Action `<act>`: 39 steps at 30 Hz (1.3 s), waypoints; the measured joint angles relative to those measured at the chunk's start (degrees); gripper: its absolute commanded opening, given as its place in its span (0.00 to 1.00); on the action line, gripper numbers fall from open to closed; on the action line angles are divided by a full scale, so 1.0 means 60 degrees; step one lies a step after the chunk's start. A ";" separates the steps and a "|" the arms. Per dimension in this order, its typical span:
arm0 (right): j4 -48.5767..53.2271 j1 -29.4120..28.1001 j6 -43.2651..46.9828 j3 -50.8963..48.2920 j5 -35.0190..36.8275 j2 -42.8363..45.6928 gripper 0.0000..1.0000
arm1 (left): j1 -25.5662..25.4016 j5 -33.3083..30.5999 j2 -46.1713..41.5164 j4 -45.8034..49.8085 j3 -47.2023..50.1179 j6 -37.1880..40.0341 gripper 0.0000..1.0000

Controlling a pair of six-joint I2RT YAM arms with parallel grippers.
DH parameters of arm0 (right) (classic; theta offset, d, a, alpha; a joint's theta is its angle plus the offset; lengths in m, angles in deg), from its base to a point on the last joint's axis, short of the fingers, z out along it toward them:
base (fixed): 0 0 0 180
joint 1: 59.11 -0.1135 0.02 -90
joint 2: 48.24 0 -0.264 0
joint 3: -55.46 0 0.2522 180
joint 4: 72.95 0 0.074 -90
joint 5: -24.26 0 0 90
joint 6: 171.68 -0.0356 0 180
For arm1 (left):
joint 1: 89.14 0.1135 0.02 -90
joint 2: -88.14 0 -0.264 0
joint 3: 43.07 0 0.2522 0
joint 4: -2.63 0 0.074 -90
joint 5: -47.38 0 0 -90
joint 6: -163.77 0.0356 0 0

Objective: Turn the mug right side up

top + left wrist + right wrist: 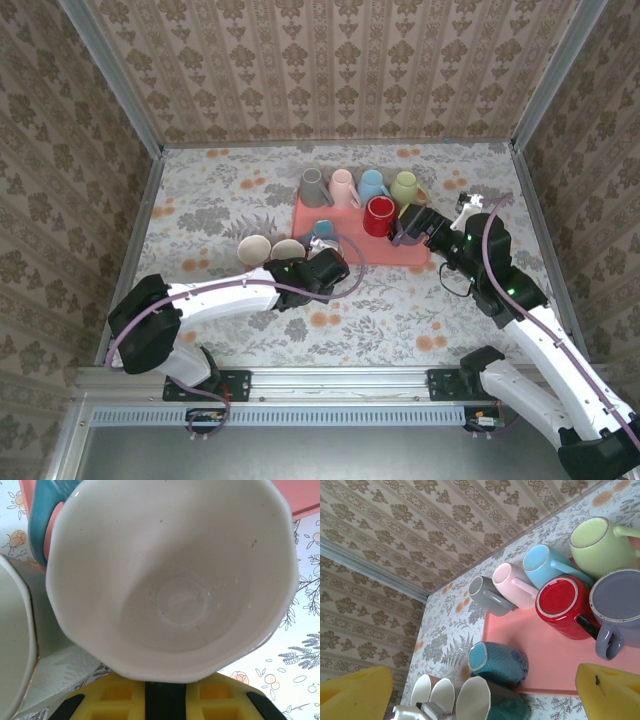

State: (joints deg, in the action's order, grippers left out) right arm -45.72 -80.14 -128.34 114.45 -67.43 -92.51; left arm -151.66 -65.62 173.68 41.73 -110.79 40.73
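One mug, white inside with a many-sided rim, is upright just off the near left corner of the pink tray on the tabletop. Its mouth is turned up, and its long axis runs up and down. The left wrist view looks straight down the bore to the round bottom. There the hand's yellow fingers stand close together under the rim with a narrow dark gap, and I cannot tell whether they pinch anything, nor whether the mug rests or is lifted. The right wrist view gives the mug from the side instead, in a row with two pale cups. The top view shows those two cups beside the left hand. The right hand is spread wide, close to the purple mug. Six mugs stand bottom up: grey mug, pink mug, blue mug, green mug, red mug and the purple one. One teal mug also stands bottom up at the tray's near edge.
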 measured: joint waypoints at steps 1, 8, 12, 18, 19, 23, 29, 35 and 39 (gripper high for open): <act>-0.0007 -0.0004 0.0004 0.0000 0.0000 0.0000 0.95 | 0.0000 -0.0018 -0.0007 0.0025 0.0000 -0.0004 0.06; -0.0004 0.0000 0.0000 0.0000 0.0000 0.0000 0.95 | 0.0000 -0.0186 -0.0095 0.0157 0.0095 -0.0076 0.04; -0.0004 0.0000 0.0000 0.0000 -0.0004 0.0000 0.95 | 0.0000 -0.0222 -0.0113 0.0171 0.0113 -0.0076 0.06; -0.0015 0.0000 0.0004 -0.0033 -0.0004 0.0000 0.95 | 0.0000 -0.0222 -0.0113 0.0171 0.0117 -0.0076 0.21; -0.0036 0.0000 0.0004 -0.0058 -0.0004 0.0000 0.95 | 0.0000 -0.0222 -0.0113 0.0168 0.0117 -0.0080 0.22; -0.0069 0.0000 0.0004 -0.0204 -0.0004 0.0000 0.95 | 0.0015 -0.0342 -0.0182 0.0171 0.0237 -0.0109 0.28; -0.0080 0.0000 0.0000 -0.0273 -0.0029 0.0000 0.96 | -0.0015 -0.0641 -0.0499 0.0280 0.0339 -0.0084 0.31; -0.0102 0.0000 0.0000 -0.0273 -0.0062 0.0000 0.96 | -0.0259 -0.0892 -0.1297 0.0488 0.0204 0.0058 0.31; -0.0109 0.0000 0.0018 -0.0273 -0.0091 0.0000 0.96 | -0.0255 -0.0852 -0.1854 0.0688 -0.0066 0.0317 0.33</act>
State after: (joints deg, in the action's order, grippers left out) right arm -46.37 -80.14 -128.23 112.81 -67.98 -92.51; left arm -153.19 -70.74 162.55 45.86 -111.18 42.63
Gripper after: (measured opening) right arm 0.964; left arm 0.317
